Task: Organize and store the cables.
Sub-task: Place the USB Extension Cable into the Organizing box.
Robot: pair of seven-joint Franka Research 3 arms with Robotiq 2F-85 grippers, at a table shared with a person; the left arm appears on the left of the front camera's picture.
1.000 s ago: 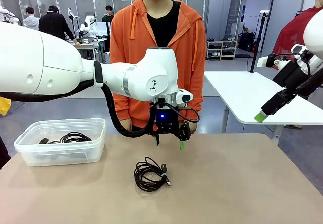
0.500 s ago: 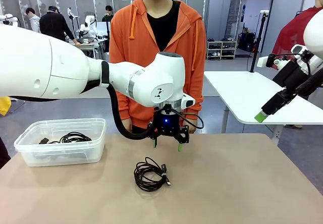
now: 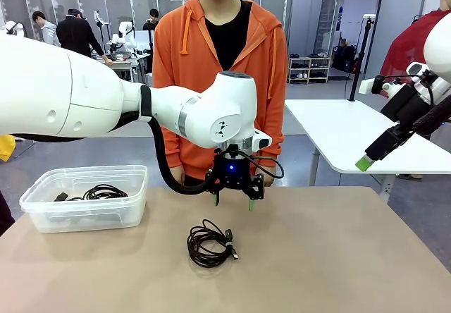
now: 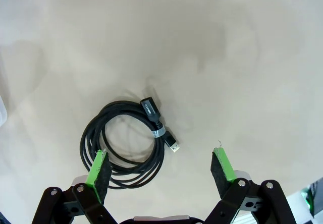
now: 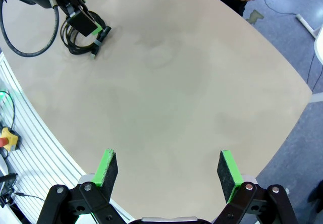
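Left gripper (image 3: 232, 201) hovering wide open and empty above the coiled cable (image 3: 209, 243), mid-tabletop.
Closing on 1 strand risks unravelling the coil; right gripper (image 5: 165, 172), equally spread, is holding nothing.

Matt beige counter (image 3: 338, 256), translucent plastic bin (image 3: 84, 200), black rubbery cable (image 4: 128, 143), glossy white arm shell (image 3: 63, 87), orange cloth hoodie (image 3: 261, 59)

Bright, even overhead light – soft shadows lie on the table (image 3: 338, 256). The frames are sharp; both wrist views bend at the edges – wide-angle distortion.
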